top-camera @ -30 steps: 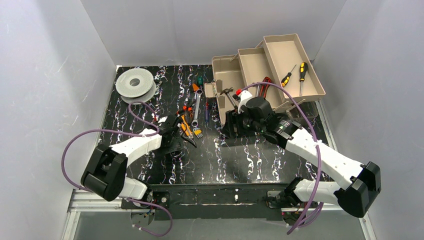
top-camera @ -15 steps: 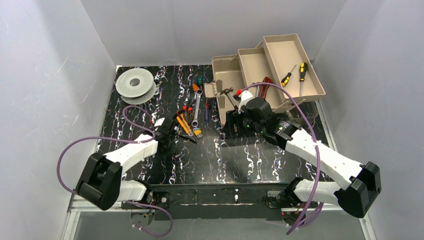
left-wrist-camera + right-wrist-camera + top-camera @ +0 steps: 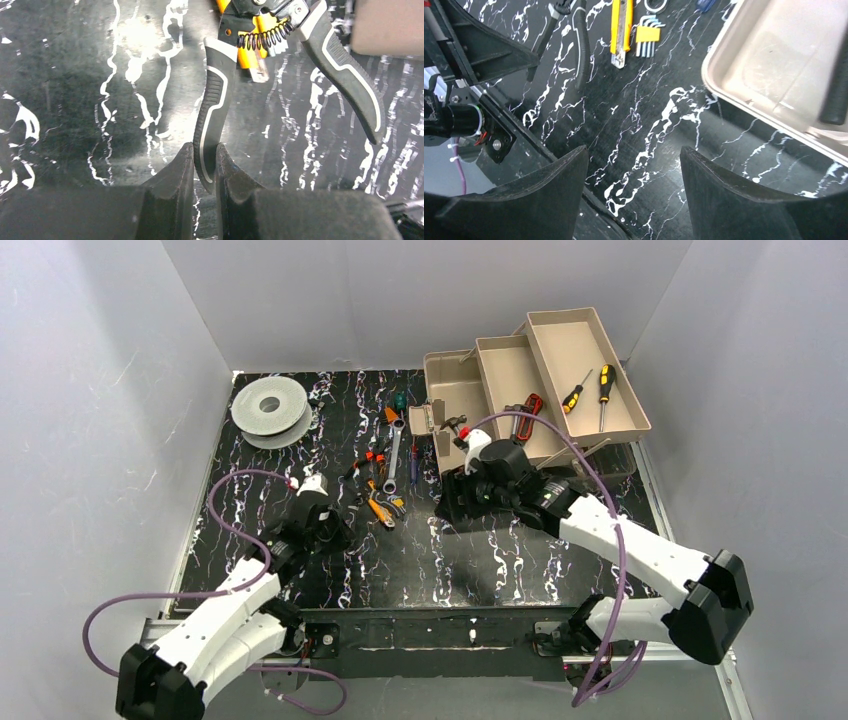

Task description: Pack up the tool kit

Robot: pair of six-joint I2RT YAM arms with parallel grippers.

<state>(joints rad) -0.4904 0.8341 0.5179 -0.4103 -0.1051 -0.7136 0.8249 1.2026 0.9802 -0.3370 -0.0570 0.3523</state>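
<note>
Beside the pliers (image 3: 212,100), a yellow knife (image 3: 621,30), hex keys (image 3: 647,37)

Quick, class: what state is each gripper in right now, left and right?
Left gripper: closed on one handle of the pliers.
Right gripper: open, holding nothing.

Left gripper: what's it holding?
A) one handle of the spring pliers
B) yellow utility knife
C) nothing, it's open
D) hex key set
A: in the left wrist view the left gripper has its jaws pressed against both sides of one grey-black handle of the pliers, while the other handle sticks out free.
</note>
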